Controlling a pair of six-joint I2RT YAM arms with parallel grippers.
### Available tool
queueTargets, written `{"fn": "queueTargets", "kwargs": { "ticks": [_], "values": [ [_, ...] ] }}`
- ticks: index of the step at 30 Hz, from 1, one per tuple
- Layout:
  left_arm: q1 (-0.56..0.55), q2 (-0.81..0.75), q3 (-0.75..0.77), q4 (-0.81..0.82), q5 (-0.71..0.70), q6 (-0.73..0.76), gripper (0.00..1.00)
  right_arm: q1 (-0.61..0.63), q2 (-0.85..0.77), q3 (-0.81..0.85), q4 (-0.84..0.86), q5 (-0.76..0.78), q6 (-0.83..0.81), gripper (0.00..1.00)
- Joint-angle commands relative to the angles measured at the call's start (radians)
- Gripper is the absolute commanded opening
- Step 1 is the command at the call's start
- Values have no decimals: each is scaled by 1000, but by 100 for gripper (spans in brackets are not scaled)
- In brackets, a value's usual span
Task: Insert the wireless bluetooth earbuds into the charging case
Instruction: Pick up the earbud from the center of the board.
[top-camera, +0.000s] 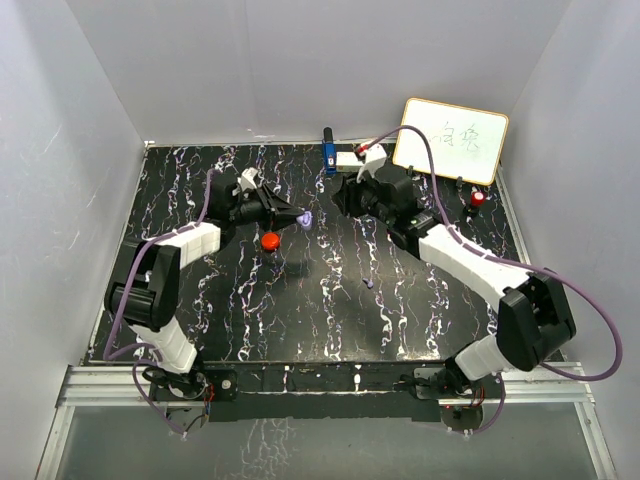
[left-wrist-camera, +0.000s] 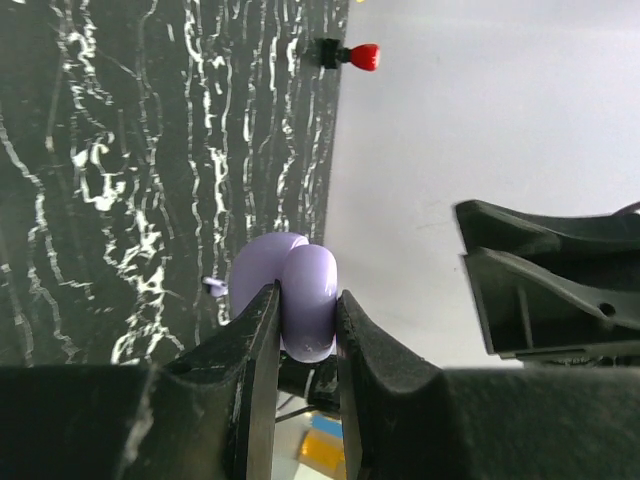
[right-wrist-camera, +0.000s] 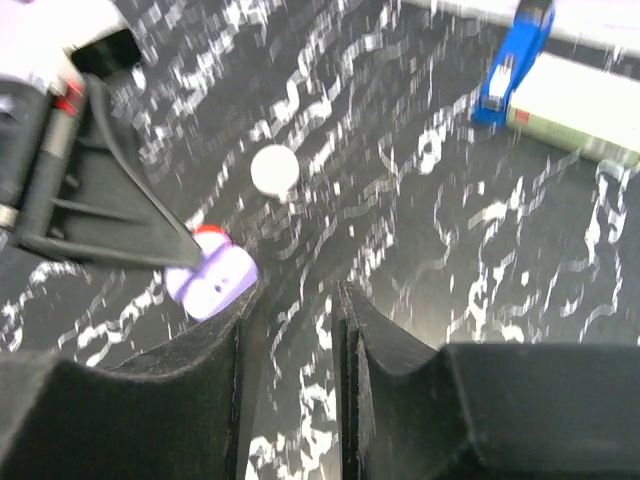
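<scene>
Charging case (left-wrist-camera: 305, 285): task item, entered below by size.

Surface (top-camera: 250, 320): black, white-veined, walled by pale panels.

Left arm (top-camera: 150, 280): extended over mid-surface, wrist rolled sideways. Right arm (top-camera: 470, 265): extended toward it from the other side. Claws near each other, not touching.

Whiteboard (top-camera: 450, 140): propped at the far right corner, outside the work area. Red-capped object (top-camera: 478, 198) just in front of it.

Left claw (top-camera: 293, 215): clenched on the lilac case, fingers (left-wrist-camera: 255, 330) pinching its flanks. Judged to act as a fixture. Case held steady and seemingly clear of the surface, lid apparently swung open, open face turned toward the right claw for access.

Right claw (right-wrist-camera: 300, 295): jaws a narrow gap apart, nothing seen between them. Aimed at the surface just beside the case. Narrow gap judged suited to a very small pick.

Red puck (top-camera: 270, 240): on the surface close by the held case. White puck (right-wrist-camera: 273, 170): farther off. Neither judged part of the job.

Earbud (top-camera: 370, 285): one tiny purplish piece loose on the surface between the arms, well apart from the case, not yet seated. Other pieces not made out. Next step, as a judgement: pick with the right claw and carry to the case. Main risk: slipping from the grip, given the small size.
</scene>
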Motion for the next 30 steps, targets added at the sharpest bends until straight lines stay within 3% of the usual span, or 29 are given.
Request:
{"fn": "queueTargets", "kwargs": {
  "ticks": [1,4,7,17,30],
  "values": [
    [13,-114,72,-215,43,238,0,0,23,48,-420,2,28,31],
    [14,-142,114,-324,38,336,0,0,-30,-17,-472,-4,90,36],
    [13,-158,115,-333,49,360,0,4,-56,-44,-549,10,118,37],
    [14,-162,57,-223,80,280,0,24,-85,-198,-592,47,210,40],
    [14,-160,48,-202,80,260,0,36,-31,-240,-566,92,257,41]
  ]
}}
